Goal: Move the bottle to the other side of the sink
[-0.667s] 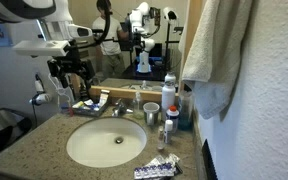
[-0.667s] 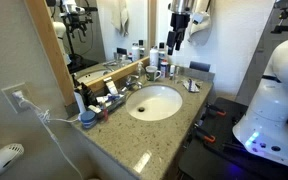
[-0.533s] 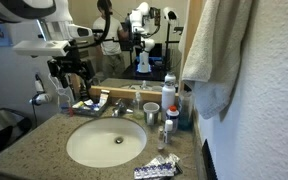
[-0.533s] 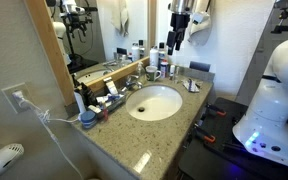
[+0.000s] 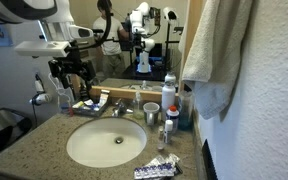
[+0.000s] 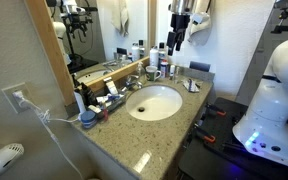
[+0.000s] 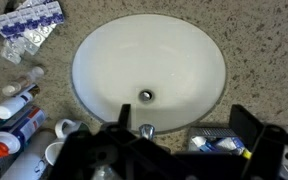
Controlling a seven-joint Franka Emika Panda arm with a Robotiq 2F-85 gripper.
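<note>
The white oval sink (image 5: 112,142) sits in a speckled stone counter, and it also shows in the other exterior view (image 6: 154,103) and the wrist view (image 7: 149,62). A tall bottle (image 5: 169,93) stands with smaller bottles and a cup beside the basin. That cluster also shows in an exterior view (image 6: 160,64), and in the wrist view several bottles (image 7: 14,128) lie at the lower left. My gripper (image 5: 69,80) hangs open and empty well above the counter, over the basin. In the wrist view its fingers (image 7: 184,122) straddle the faucet area.
The chrome faucet (image 5: 119,108) stands behind the basin. A tray with toothpaste tubes (image 5: 90,102) sits beside the faucet. Blister packs (image 5: 156,168) lie at the counter's front corner. A towel (image 5: 219,50) hangs beside the bottles. A mirror backs the counter.
</note>
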